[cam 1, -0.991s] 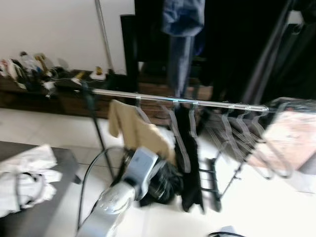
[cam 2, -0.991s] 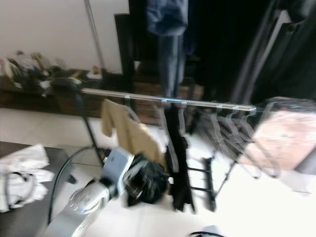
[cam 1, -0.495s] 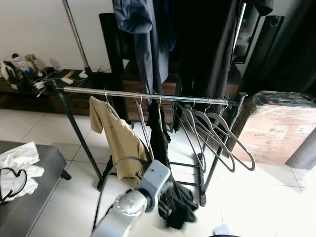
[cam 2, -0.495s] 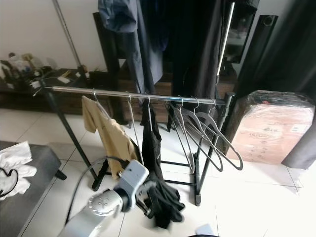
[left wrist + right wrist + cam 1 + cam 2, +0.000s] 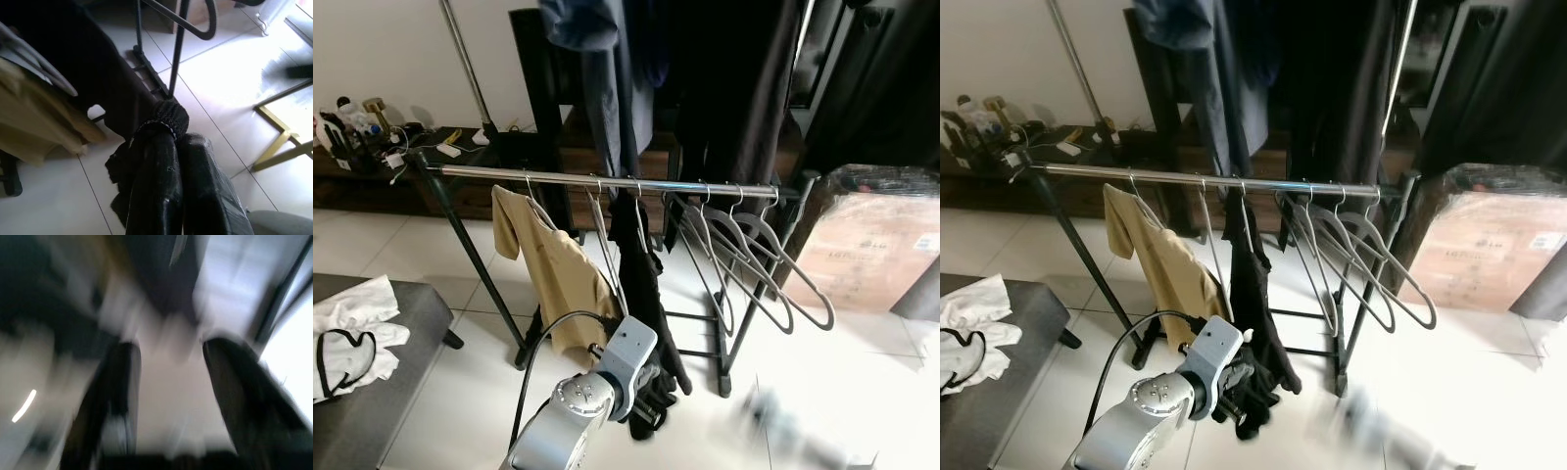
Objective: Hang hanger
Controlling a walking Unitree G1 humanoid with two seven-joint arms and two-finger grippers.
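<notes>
Left gripper clenched on black garment, low before the clothes rail.
The garment hangs on a hanger on the rail, between a tan shirt and empty hangers. Right gripper is blurred, fingers parted.

Chrome metal garment rail on black uprights. Tan short-sleeved shirt near the rail's left end; black garment at mid-rail. Grey plastic hangers toward the right end. Glossy white floor tiles. White cloth with black trim on dark grey seat. Brown cardboard box.
</notes>
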